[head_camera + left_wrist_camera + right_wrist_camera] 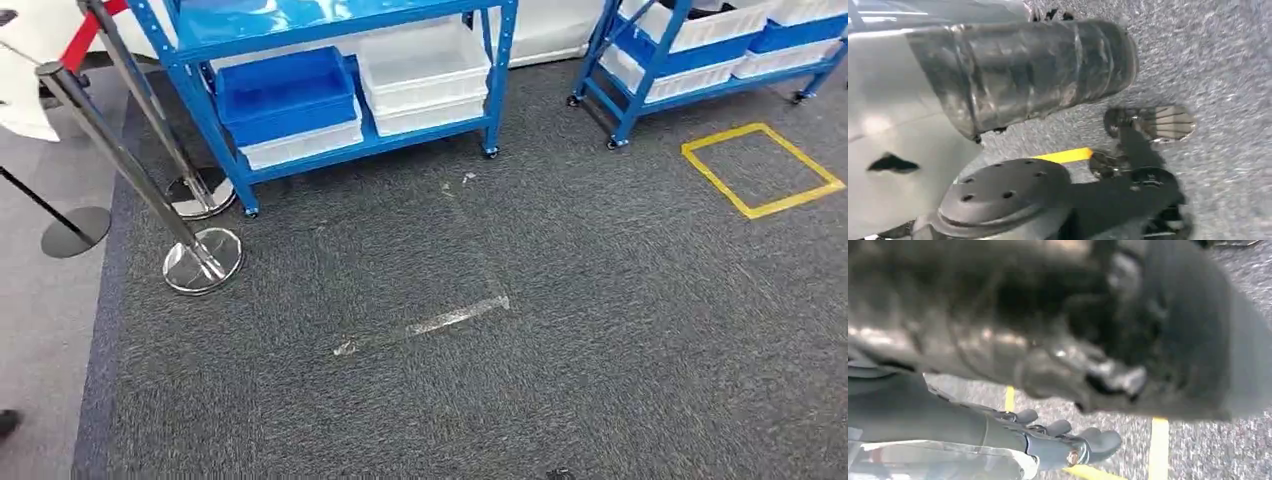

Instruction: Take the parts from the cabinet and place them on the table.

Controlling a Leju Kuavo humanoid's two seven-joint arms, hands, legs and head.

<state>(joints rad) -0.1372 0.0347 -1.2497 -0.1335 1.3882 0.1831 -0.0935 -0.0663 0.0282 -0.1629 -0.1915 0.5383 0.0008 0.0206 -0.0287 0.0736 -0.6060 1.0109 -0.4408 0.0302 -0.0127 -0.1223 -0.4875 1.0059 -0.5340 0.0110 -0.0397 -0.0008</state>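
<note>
Left to right, head view: chrome stanchions (202, 262) on the far left at the carpet edge, then the blue cabinet (372, 148) at the far side. Its low shelf has a blue bin (285, 95) stacked on a white one, and a white bin (425, 70) right beside it. The parts should be in those bins, but I can't see inside from here, so the contents are a guess. Further right is a second blue rack (690, 93) with more bins, and a yellow tape square (750, 212) on the floor near it.

Hands: the left hand (1023, 70) hangs by the body. The wrist cam mostly shows the ribbed cover and the fingers are barely in shot, so I can't tell if it's loose or clenched. The right hand (1068, 440) hangs too, with its fingers relaxed and apart and nothing in them.

Handling, imo: the robot is well short of the cabinet, so it's still the approach step and nothing is picked yet. The bins look like stiff, smooth plastic, probably light-ish unless loaded. If a whole bin goes, I'd take it by the rim on both short sides, one hand each, and keep it level. The walls look slick, so hook under the lip rather than squeeze. The low shelf means a deep reach, so tipping is the risk.
</note>
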